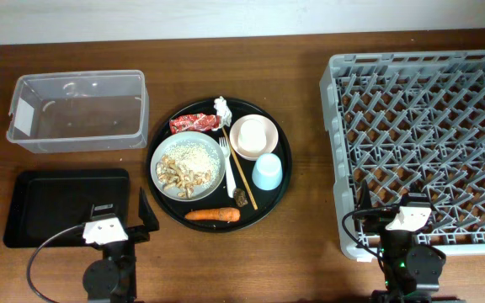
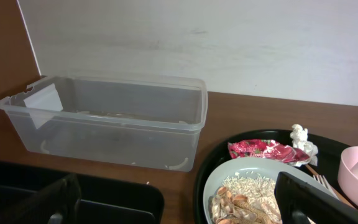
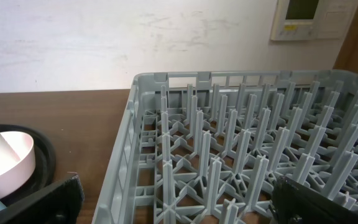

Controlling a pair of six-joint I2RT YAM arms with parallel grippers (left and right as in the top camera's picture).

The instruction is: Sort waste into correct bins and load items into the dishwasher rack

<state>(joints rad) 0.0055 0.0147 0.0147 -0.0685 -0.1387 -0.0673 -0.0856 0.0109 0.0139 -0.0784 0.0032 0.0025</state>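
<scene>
On the round black tray (image 1: 280, 189) a grey plate (image 1: 168, 149) holds rice and scraps (image 1: 183, 168). Around it lie a red wrapper (image 1: 194, 124), white tissue (image 1: 222, 107), carrot (image 1: 212, 215), dark lump (image 1: 242, 198), fork (image 1: 226, 164), chopsticks (image 1: 239, 168), pink bowl (image 1: 253, 136) and blue cup (image 1: 267, 172). The clear tub (image 1: 74, 109) and the black rectangular tray (image 1: 57, 206) stand to the left, the dishwasher rack (image 1: 428, 143) to the right. My left gripper (image 1: 125, 212) is open over the black tray's right edge. My right gripper (image 1: 391, 206) is open at the rack's near-left corner.
The left wrist view shows the tub (image 2: 110, 118), wrapper (image 2: 263, 149), tissue (image 2: 303, 137) and plate (image 2: 229, 174) ahead of the left gripper (image 2: 179, 208). The right wrist view shows the rack's pegs (image 3: 241, 155) and the bowl (image 3: 5, 158). A white wall stands behind the table.
</scene>
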